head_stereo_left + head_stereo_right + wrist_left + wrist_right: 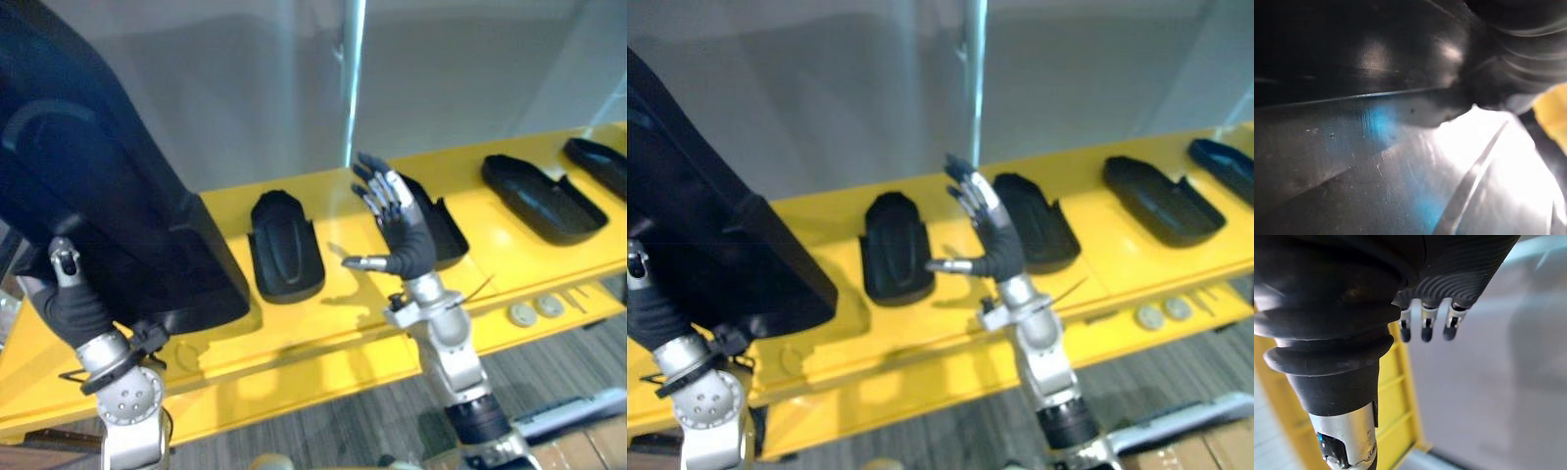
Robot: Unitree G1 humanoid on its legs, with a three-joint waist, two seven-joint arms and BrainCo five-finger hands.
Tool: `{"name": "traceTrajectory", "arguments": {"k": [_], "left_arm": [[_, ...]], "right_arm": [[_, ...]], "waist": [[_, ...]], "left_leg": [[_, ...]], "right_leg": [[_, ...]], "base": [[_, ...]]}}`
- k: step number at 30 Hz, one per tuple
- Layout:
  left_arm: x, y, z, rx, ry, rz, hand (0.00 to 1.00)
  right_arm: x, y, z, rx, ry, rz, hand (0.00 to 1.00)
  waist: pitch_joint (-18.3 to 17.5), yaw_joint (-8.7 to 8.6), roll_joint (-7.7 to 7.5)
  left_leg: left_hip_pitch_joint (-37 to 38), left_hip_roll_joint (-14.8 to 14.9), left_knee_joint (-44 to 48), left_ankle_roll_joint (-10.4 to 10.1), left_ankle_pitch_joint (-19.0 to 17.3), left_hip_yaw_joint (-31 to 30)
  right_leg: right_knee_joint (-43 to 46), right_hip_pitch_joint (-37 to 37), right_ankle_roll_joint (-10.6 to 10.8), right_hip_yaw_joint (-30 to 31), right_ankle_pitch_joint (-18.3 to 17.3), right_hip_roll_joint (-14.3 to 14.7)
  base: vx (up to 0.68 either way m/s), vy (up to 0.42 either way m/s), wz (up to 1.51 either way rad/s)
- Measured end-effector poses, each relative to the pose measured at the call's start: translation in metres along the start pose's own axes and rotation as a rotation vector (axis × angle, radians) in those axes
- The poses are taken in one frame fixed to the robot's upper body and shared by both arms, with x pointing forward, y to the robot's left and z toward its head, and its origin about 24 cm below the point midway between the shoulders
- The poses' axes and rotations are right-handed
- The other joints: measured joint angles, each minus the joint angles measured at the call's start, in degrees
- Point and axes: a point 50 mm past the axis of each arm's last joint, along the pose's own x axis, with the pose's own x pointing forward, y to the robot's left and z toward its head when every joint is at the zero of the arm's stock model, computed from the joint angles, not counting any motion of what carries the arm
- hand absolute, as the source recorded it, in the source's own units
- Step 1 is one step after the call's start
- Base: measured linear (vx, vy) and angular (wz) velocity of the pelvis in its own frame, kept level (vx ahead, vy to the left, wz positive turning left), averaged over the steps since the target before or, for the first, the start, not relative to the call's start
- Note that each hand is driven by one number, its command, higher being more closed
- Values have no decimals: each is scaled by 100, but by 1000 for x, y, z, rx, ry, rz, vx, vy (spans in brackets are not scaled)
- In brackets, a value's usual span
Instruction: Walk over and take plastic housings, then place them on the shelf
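Nearest you, at the front left of the yellow shelf (343, 338), your left hand (71, 305) sits against the low near corner of a large black housing (118, 196). The housing hides its grip, so how it holds cannot be told. The housing's low end is still held above the shelf's left part, and its long axis tilts up and away from the shelf front. At the shelf's middle, your right hand (407, 245) hangs above the surface, fingers (390, 191) straight, thumb out, empty and well apart from that housing. The left hand is the nearer one. Across the shelf top lie four smaller housings (286, 245), long axes running front to back.
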Motion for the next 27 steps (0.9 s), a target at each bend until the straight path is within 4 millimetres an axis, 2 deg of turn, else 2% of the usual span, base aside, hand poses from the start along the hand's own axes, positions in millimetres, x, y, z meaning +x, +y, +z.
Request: {"name": "traceTrajectory", "arguments": {"k": [1,3,5,6,7,10,11,12,14,15,17,18,20,21,22,23,24,25,26,27], "left_arm": [[0,-1,1,-7,-3,1,100],[-1,-5,7,-38,-20,-7,100],[1,-6,12,-50,-43,-25,100],[2,-6,13,-46,-51,-30,100],[2,-5,13,-40,-51,-30,100],[9,7,10,32,-38,-37,100],[16,17,7,95,-38,-50,100],[21,23,4,138,-37,-58,100],[35,49,-14,311,23,-84,100],[38,56,-20,350,49,-87,100],[44,83,-43,484,170,-77,100],[45,88,-48,509,200,-79,100],[50,107,-64,575,304,-103,100],[51,114,-72,598,362,-116,100],[52,117,-77,609,392,-124,100],[52,123,-85,630,445,-135,100],[50,132,-99,660,540,-151,100],[50,134,-101,664,558,-152,100],[50,138,-108,665,610,-156,100],[50,144,-118,660,686,-160,100]], "right_arm": [[3,6,3,26,-20,33,0],[11,34,6,90,-55,152,0],[17,45,4,74,-51,181,0],[21,44,2,12,-31,145,0],[23,40,0,-15,-23,116,0],[17,-2,-4,-184,33,-167,0],[7,-26,2,-263,40,-318,0],[0,-39,6,-300,41,-393,0],[-42,-81,26,-471,79,-646,0],[-54,-89,31,-508,93,-700,0],[-91,-108,56,-647,110,-889,0],[-99,-111,63,-687,110,-929,0],[-135,-120,89,-810,141,-1071,0],[-152,-122,97,-814,170,-1129,0],[-160,-123,100,-813,188,-1156,0],[-172,-124,101,-793,230,-1186,0],[-193,-125,96,-739,340,-1218,0],[-197,-124,95,-729,364,-1224,0],[-211,-123,88,-665,446,-1238,0],[-238,-117,73,-566,594,-1268,0]], "waist": [[-8,1,5],[-100,35,-41],[-174,164,-126],[-215,282,-210],[-215,296,-239],[-245,281,-322],[-261,276,-349],[-265,268,-360],[-264,202,-340],[-268,143,-333],[-305,-44,-296],[-321,-90,-288],[-357,-307,-289],[-362,-404,-293],[-362,-444,-293],[-356,-526,-284],[-351,-681,-276],[-351,-702,-274],[-347,-759,-252],[-342,-826,-244]], "left_leg": [[-7,11,-4,56,38,205],[-77,-13,-145,241,170,560],[-63,-67,-407,203,292,396],[-54,-136,-553,234,407,372],[-27,-179,-599,252,438,346],[155,-329,-816,322,535,254],[190,-366,-918,347,589,301],[221,-385,-985,355,628,360],[355,-424,-1171,392,712,587],[397,-440,-1216,399,727,626],[526,-434,-1379,405,759,944],[527,-430,-1404,405,759,1030],[537,-428,-1411,419,744,1262],[548,-427,-1411,421,742,1407],[575,-426,-1411,421,742,1486],[615,-423,-1413,420,741,1596],[633,-422,-1413,421,738,1777],[640,-421,-1413,421,735,1810],[651,-401,-1413,422,704,1886],[657,-374,-1413,412,691,2021]], "right_leg": [[-39,99,-4,-127,-3,-6],[-182,334,-6,-565,-8,-20],[-316,410,-3,-779,-11,-23],[-390,441,1,-789,-10,-67],[-435,498,3,-796,-10,-90],[-554,711,25,-850,-22,-222],[-582,690,27,-807,-23,-257],[-611,682,33,-748,-21,-271],[-658,638,177,-580,68,-307],[-660,635,192,-558,78,-308],[-665,520,248,-281,133,-312],[-662,479,250,-224,140,-312],[-662,328,250,34,207,-303],[-655,255,251,151,237,-301],[-654,215,261,230,253,-296],[-647,172,262,344,274,-287],[-646,136,254,477,294,-281],[-645,125,253,505,298,-277],[-644,81,246,574,310,-247],[-644,2,236,697,330,-212]], "base": [[139,-144,97],[121,-86,108],[81,-13,83],[42,28,55],[29,42,47],[-21,56,25],[-45,36,-8],[-51,45,-24],[-56,40,-38],[-62,34,-43],[-39,38,-55],[-30,46,-62],[-10,39,-54],[17,28,-47],[22,25,-49],[2,24,-54],[-4,17,-46],[-38,12,-42],[-35,0,-41],[-43,-1,-45]]}}
